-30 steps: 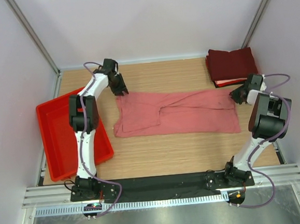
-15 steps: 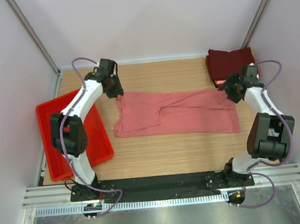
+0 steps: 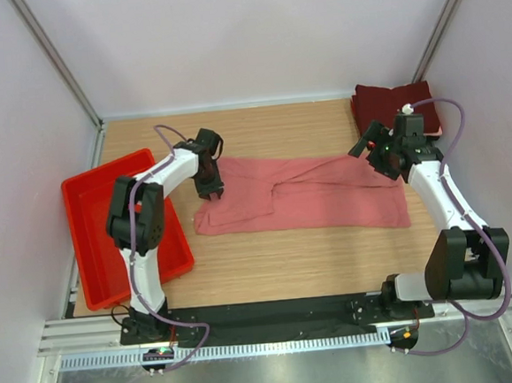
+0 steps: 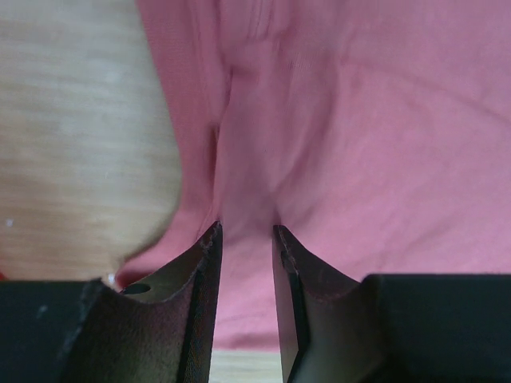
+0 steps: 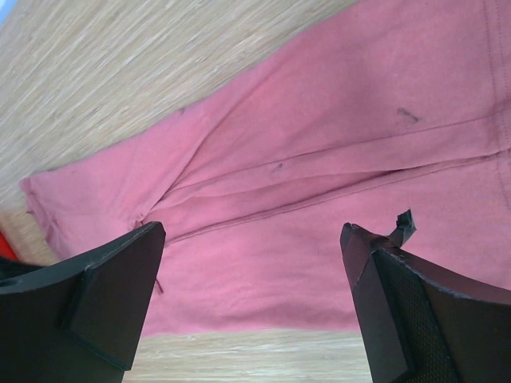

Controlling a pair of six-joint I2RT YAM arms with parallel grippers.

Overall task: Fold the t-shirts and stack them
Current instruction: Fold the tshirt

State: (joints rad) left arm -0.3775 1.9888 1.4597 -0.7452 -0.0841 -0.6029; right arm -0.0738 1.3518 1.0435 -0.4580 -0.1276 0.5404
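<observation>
A salmon-pink t-shirt (image 3: 310,196) lies spread lengthwise across the wooden table (image 3: 288,260). My left gripper (image 3: 213,190) is down on its left end. In the left wrist view the jaws (image 4: 245,230) stand narrow, with a ridge of the pink cloth (image 4: 359,120) running in between them. My right gripper (image 3: 370,150) hovers over the shirt's right end, open wide. In the right wrist view nothing is between the gripper's (image 5: 254,231) fingers, and the shirt (image 5: 319,159) lies flat below. A stack of folded dark maroon t-shirts (image 3: 396,105) sits at the back right corner.
A red plastic tray (image 3: 90,222) lies on the left, partly under the left arm. Pale walls with metal posts close in the table at the back and sides. The right arm reaches past the front of the maroon stack.
The right gripper has let go of the shirt's right end, opened wide and moved up and left. The left gripper has swung from the shirt's far left corner toward the near side.
</observation>
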